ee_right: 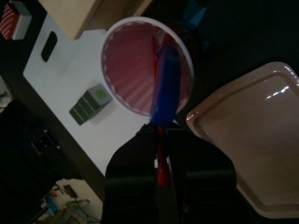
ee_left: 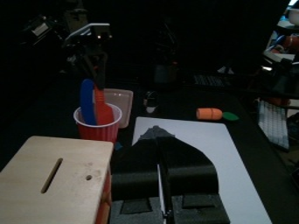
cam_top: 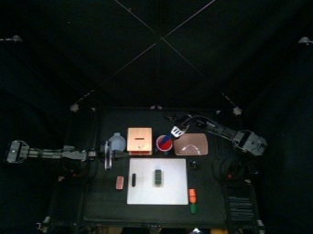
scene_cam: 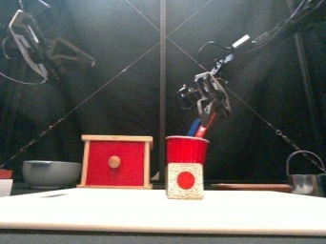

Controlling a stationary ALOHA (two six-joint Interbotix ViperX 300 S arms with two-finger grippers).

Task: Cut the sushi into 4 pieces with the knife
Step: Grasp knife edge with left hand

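The red cup [cam_top: 166, 143] stands behind the white cutting board [cam_top: 137, 188] and holds a blue knife [scene_cam: 197, 127] and a red knife [ee_left: 103, 112]. My right gripper [cam_top: 175, 134] hangs over the cup, its jaws shut on the red knife's handle. The dark green sushi roll [cam_top: 159, 174] lies whole on the board; the front view shows its white end with a red spot [scene_cam: 185, 180]. My left gripper [cam_top: 95, 155] is raised over the table's left side, shut and empty, its jaws [ee_left: 163, 138] aimed along the board.
The wooden box [cam_top: 137, 140] stands left of the cup, with the blue-grey bowl [cam_top: 115, 144] beyond it. A pink tray [cam_top: 199, 144] lies right of the cup. An orange toy [cam_top: 193, 196] and a red-white toy [cam_top: 120, 182] flank the board. The metal pot [scene_cam: 303, 177] stands far right.
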